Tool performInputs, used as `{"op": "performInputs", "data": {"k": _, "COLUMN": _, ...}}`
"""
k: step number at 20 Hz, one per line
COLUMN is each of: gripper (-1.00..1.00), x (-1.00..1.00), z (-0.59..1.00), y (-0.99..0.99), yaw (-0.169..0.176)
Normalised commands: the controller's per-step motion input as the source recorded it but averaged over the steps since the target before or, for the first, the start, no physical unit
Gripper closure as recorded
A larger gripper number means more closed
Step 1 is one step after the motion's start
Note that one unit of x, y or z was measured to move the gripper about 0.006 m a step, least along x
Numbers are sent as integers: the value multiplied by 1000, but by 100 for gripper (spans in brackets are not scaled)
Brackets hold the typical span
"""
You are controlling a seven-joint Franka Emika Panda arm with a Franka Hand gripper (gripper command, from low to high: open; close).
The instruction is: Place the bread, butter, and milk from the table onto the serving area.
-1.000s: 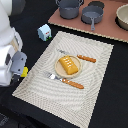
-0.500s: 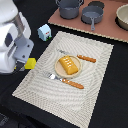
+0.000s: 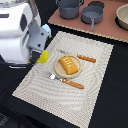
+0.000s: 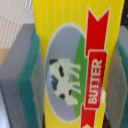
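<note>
The bread (image 3: 69, 65), a golden-orange scored loaf, lies on the round tan plate (image 3: 56, 69) on the striped beige placemat (image 3: 60, 100). My gripper (image 3: 43, 54) is shut on the yellow butter packet (image 3: 43, 56), held above the placemat's edge on the exterior view's left. In the wrist view the butter (image 4: 75, 65) fills the frame between the two green-padded fingers (image 4: 34, 75), showing its cow picture and red label. The milk carton is partly hidden behind the arm.
An orange-handled fork lies by the plate, another orange-handled utensil (image 3: 86, 58) beyond it. Pots (image 3: 92, 15) stand on the brownish-pink counter (image 3: 107, 31) at the back. The black table (image 3: 112, 95) surrounds the placemat.
The arm has carried the butter toward the placemat and the plate, rightward in the exterior view. The bread has not moved.
</note>
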Motion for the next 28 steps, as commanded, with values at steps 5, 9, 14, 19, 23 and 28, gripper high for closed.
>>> {"op": "performInputs", "data": {"k": 5, "gripper": 100, "x": 998, "z": -110, "y": -284, "yaw": -11}}
{"op": "performInputs", "data": {"k": 9, "gripper": 100, "x": 1000, "z": -186, "y": -191, "yaw": -16}}
{"op": "performInputs", "data": {"k": 14, "gripper": 100, "x": 881, "z": -258, "y": -61, "yaw": -17}}
{"op": "performInputs", "data": {"k": 19, "gripper": 100, "x": 649, "z": -417, "y": 0, "yaw": -3}}
{"op": "performInputs", "data": {"k": 23, "gripper": 100, "x": 573, "z": -446, "y": 0, "yaw": 0}}
{"op": "performInputs", "data": {"k": 28, "gripper": -100, "x": 373, "z": -207, "y": 0, "yaw": -6}}
